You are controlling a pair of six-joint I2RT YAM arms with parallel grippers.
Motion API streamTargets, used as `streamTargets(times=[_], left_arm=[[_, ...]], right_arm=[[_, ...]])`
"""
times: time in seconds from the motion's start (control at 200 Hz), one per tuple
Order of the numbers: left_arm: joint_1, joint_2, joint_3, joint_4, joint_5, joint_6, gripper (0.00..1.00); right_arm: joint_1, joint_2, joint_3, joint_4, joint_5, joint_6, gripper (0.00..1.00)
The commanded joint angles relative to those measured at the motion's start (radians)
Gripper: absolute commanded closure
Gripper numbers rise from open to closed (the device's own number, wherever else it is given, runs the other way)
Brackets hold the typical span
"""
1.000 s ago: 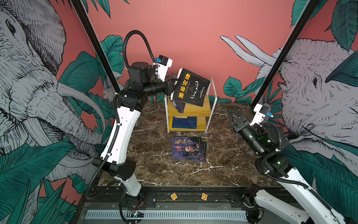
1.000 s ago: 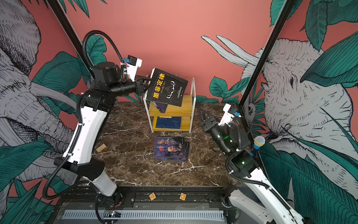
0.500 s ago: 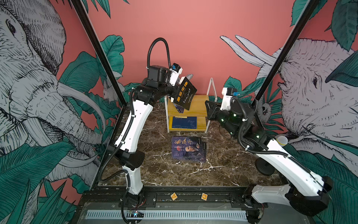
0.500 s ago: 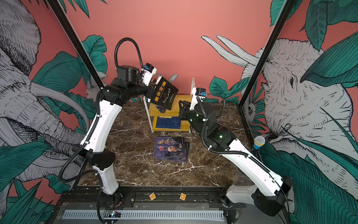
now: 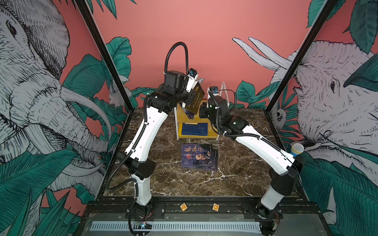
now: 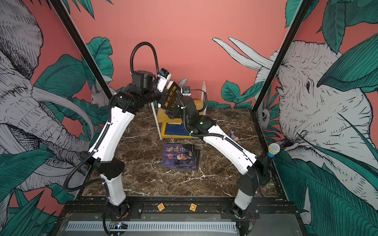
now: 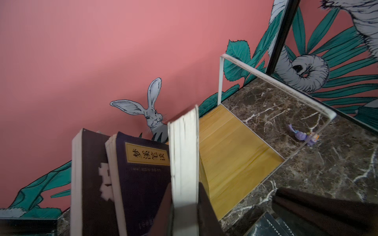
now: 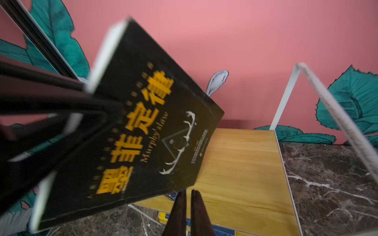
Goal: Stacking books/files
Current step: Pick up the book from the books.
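My left gripper [image 7: 185, 204] is shut on a black book [image 5: 195, 99] with a yellow Chinese title [image 8: 143, 126]. It holds the book tilted over the top board of the yellow shelf [image 7: 235, 153]. Two dark books [image 7: 143, 173] lean on that board beside it. My right gripper [image 8: 189, 194] is shut and empty, its tips just below the black book's lower edge. A navy book [image 5: 194, 129] lies on the lower shelf. On the table, a book with a bearded man's face [image 5: 197, 156] lies on top of another.
The shelf's white frame [image 8: 286, 98] rises at its right end. A small purple toy [image 6: 233, 135] lies on the marble to the right of the shelf. A microphone [image 5: 295, 149] stands at the right edge. Two orange blocks [image 5: 183, 207] sit on the front rail.
My right arm swung in from the right side to the shelf and its jaws closed. My left arm carried the black book over the shelf's top and tilted it steeper.
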Motion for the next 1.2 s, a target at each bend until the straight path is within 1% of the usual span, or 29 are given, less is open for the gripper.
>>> streamTargets(times=[0.0, 0.095, 0.16, 0.205, 0.27, 0.305, 0.34, 0.36, 0.39, 0.445, 0.525, 0.575, 0.64, 0.675, 0.705, 0.805, 0.94, 1.01, 1.195], left_arm=[[-0.01, -0.015, 0.05, 0.079, -0.059, 0.033, 1.0], [-0.014, -0.003, 0.057, 0.078, -0.057, 0.041, 1.0], [-0.013, 0.008, 0.068, 0.078, -0.066, 0.043, 1.0], [-0.015, 0.01, 0.069, 0.077, -0.068, 0.038, 1.0], [-0.018, 0.006, 0.071, 0.072, -0.073, 0.028, 1.0], [-0.02, 0.005, 0.071, 0.072, -0.077, 0.025, 1.0], [-0.021, 0.0, 0.07, 0.072, -0.082, 0.019, 1.0], [-0.024, -0.001, 0.071, 0.07, -0.084, 0.015, 1.0], [-0.026, -0.007, 0.072, 0.07, -0.086, 0.007, 1.0], [-0.028, -0.016, 0.068, 0.07, -0.087, -0.007, 1.0], [-0.03, -0.03, 0.068, 0.068, -0.077, -0.028, 1.0], [-0.031, -0.038, 0.067, 0.066, -0.071, -0.038, 1.0], [-0.031, -0.047, 0.063, 0.065, -0.064, -0.05, 1.0], [-0.033, -0.054, 0.058, 0.065, -0.059, -0.055, 1.0], [-0.033, -0.056, 0.052, 0.065, -0.058, -0.058, 1.0], [-0.042, -0.082, 0.032, 0.064, -0.059, -0.068, 1.0], [-0.043, -0.123, 0.003, 0.063, -0.052, -0.1, 1.0], [-0.044, -0.142, -0.018, 0.061, -0.037, -0.119, 1.0], [-0.043, -0.174, -0.07, 0.053, 0.005, -0.157, 1.0]], right_arm=[[-0.056, 0.01, -0.016, 0.042, -0.068, 0.069, 0.9], [-0.076, 0.016, -0.053, 0.097, -0.107, 0.085, 0.9], [-0.081, 0.02, -0.053, 0.099, -0.121, 0.068, 0.9], [-0.079, 0.005, -0.082, 0.124, -0.132, 0.045, 0.89], [-0.071, -0.041, -0.169, 0.196, -0.147, 0.01, 0.86], [-0.059, -0.078, -0.231, 0.261, -0.137, -0.021, 0.83], [-0.044, -0.118, -0.303, 0.323, -0.111, -0.064, 0.77], [-0.03, -0.124, -0.354, 0.37, -0.092, -0.106, 0.73], [-0.011, -0.181, -0.423, 0.454, -0.06, -0.174, 0.65], [0.039, -0.226, -0.554, 0.62, 0.014, -0.305, 0.53], [0.098, -0.241, -0.708, 0.896, 0.074, -0.512, 0.4], [0.134, -0.216, -0.757, 1.038, 0.09, -0.657, 0.35], [0.183, -0.163, -0.768, 1.165, 0.127, -0.834, 0.3], [0.206, -0.141, -0.765, 1.238, 0.147, -0.908, 0.28], [0.219, -0.091, -0.763, 1.314, 0.172, -0.968, 0.26], [0.253, -0.013, -0.764, 1.552, 0.216, -1.125, 0.25], [0.289, 0.096, -0.715, 1.732, 0.259, -1.321, 0.26], [0.293, 0.123, -0.691, 1.74, 0.281, -1.354, 0.28], [0.297, 0.16, -0.642, 1.74, 0.283, -1.444, 0.3]])
